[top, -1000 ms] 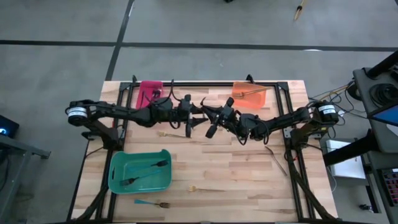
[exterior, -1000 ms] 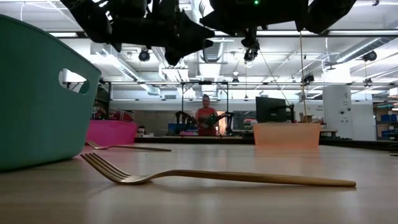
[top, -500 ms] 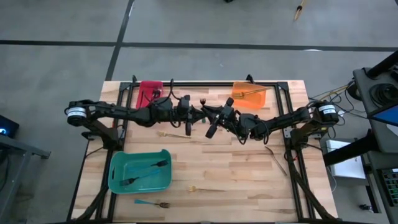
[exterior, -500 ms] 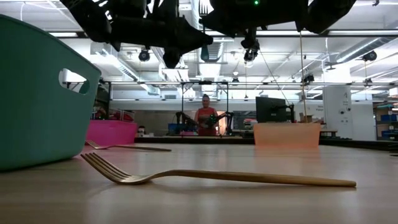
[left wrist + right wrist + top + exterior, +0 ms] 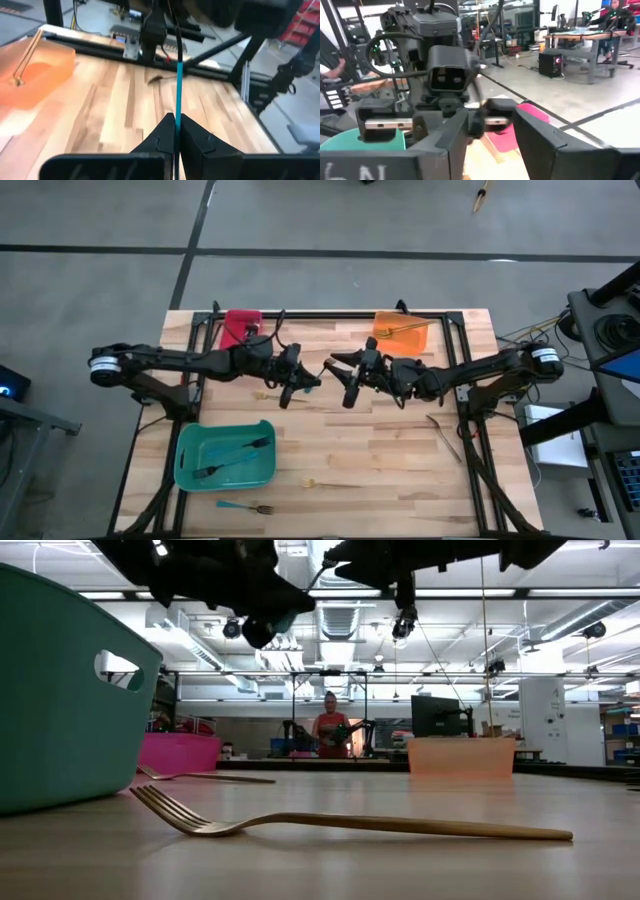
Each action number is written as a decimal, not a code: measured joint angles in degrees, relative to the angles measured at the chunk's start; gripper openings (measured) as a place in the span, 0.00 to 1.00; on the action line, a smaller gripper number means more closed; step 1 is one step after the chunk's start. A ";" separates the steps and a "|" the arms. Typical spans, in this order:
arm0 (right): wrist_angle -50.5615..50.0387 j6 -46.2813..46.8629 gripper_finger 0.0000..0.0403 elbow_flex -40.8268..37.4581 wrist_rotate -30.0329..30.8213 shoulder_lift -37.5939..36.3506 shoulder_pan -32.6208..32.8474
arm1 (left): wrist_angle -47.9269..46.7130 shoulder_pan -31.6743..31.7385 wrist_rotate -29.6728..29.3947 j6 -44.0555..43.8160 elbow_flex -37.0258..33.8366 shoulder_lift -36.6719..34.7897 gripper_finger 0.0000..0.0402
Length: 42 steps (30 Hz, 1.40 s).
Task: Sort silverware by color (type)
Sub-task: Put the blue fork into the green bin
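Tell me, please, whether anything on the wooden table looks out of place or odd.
Several forks lie loose outside the bins: a gold fork and a blue-handled fork near the teal plastic bin, and a grey metal fork by the right edge. The left gripper is shut on a blue-handled piece in mid-air.

Blue-handled fork head (seemingly upper end) cut off

Ceiling lamps are shining bright and even over the room. In the low view the fork is catching a soft gleam, and the arms above are showing as dark silhouettes. Both wrist views are blurring close up.
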 joint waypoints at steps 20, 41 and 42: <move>1.36 0.40 0.27 0.00 -3.02 -0.53 -0.17 | -1.24 0.01 -2.27 0.43 0.00 -0.18 0.00; 2.12 -3.94 0.02 0.00 -4.40 -0.44 -1.79 | 0.20 0.03 -2.70 0.15 0.00 0.42 0.00; 2.16 -3.94 0.02 0.00 -4.26 -0.44 -1.77 | 0.20 0.00 -3.15 0.04 0.00 0.42 0.00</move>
